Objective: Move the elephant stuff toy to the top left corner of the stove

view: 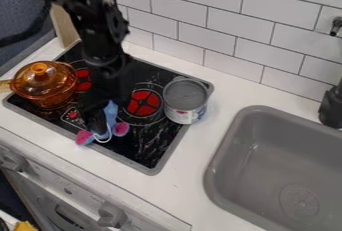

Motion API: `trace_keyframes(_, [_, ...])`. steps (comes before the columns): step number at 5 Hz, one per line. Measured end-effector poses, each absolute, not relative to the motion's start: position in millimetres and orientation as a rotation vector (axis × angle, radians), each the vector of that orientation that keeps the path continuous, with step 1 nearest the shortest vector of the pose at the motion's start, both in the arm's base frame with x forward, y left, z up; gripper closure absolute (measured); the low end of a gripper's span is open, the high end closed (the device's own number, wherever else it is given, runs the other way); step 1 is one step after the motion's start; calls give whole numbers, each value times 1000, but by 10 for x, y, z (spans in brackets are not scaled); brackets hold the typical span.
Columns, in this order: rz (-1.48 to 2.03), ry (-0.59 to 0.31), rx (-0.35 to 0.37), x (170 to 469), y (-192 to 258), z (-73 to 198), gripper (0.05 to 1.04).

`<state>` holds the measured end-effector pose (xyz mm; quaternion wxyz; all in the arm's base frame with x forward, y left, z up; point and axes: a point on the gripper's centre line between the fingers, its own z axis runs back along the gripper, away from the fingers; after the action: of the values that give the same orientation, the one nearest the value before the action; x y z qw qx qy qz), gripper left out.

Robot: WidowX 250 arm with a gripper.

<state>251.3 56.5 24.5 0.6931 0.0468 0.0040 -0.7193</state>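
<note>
While white tile (207, 27) lines the wall, the white tabletop (230, 95) below it carries a toy kitchen's sink and stove. The grey sink (267, 160) is at right, a black faucet (331, 107) beside it near the wall. Hanging from the upper left, the black arm (100, 22) crosses the black stove (160, 147), where red burners (143, 102) show. An amber pot (44, 82), lid on, sits at the stove's left end; a grey can (185, 100) is upright toward its right end. At the near edge of the stove, between pot and can, the blue elephant (111, 114) with pink ears lies against the lowered gripper (99, 118). Whether the gripper is wide, narrow or clasping the elephant, one cannot tell.
</note>
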Motion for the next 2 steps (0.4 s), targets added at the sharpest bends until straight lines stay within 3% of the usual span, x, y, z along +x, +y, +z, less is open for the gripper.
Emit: trace_keyframes(2, [-1609, 68, 76, 2541, 575, -5, 136])
